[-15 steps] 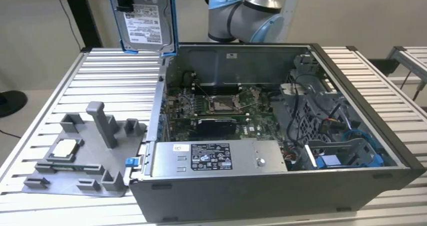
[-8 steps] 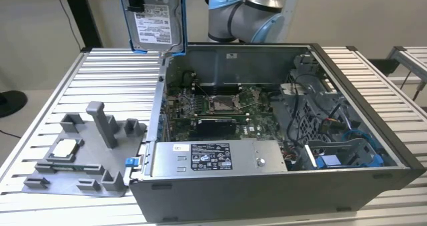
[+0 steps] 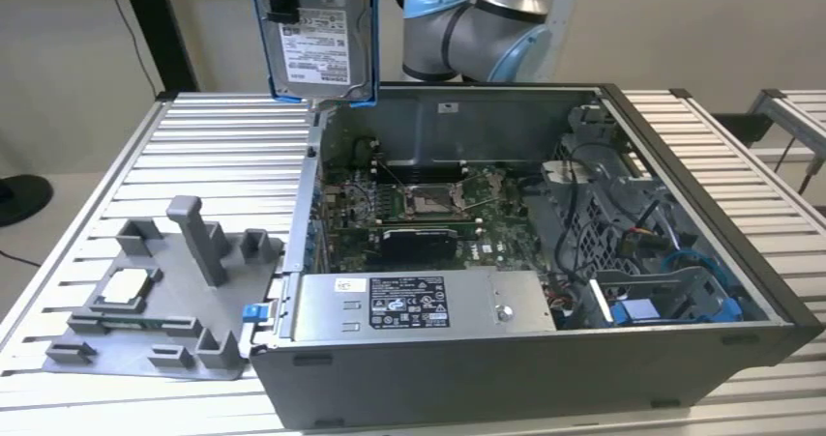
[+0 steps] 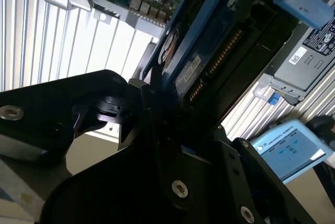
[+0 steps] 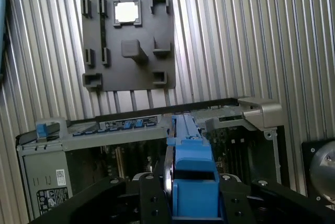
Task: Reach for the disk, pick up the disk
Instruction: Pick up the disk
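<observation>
The disk (image 3: 319, 40), a silver-grey drive with a white label in a blue carrier frame, hangs upright in the air above the back left corner of the open computer case (image 3: 755, 291). In the first wrist view the disk (image 5: 192, 179) shows edge-on, with my gripper (image 5: 193, 195) shut on it, one black finger (image 5: 152, 200) on each side. In the second wrist view the disk (image 4: 209, 41) slants away from the gripper (image 4: 157, 111), high above the table.
A grey plastic fixture (image 3: 168, 291) with upright posts lies on the slatted table (image 3: 220, 156) at the exterior view's left and carries a small square chip (image 3: 126, 286). Inside the case are a motherboard (image 3: 427, 199) and a power supply (image 3: 413, 305). The arm (image 3: 478, 30) stands behind.
</observation>
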`<action>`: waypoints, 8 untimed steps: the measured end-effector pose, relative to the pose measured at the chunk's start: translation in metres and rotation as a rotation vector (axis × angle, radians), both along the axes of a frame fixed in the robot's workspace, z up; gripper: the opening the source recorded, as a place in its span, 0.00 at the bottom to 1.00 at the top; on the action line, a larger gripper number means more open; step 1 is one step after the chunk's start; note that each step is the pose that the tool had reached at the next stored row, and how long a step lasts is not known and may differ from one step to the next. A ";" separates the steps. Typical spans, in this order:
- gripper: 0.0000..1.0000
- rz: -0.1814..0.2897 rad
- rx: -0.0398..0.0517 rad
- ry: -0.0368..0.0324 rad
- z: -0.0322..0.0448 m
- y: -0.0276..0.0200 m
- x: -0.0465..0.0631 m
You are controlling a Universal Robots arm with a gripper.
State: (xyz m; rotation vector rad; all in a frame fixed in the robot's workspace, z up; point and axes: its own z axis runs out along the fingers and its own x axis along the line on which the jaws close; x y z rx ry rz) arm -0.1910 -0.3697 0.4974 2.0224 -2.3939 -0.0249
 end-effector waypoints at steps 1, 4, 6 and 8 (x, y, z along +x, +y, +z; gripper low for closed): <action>0.00 0.000 0.0000 0.0000 0.0000 0.0000 0.002; 0.00 0.000 -0.0001 0.0001 0.0000 0.0000 0.009; 0.00 0.000 -0.0001 0.0001 0.0000 0.0000 0.013; 0.00 0.000 0.0000 0.0000 0.0000 0.0000 0.018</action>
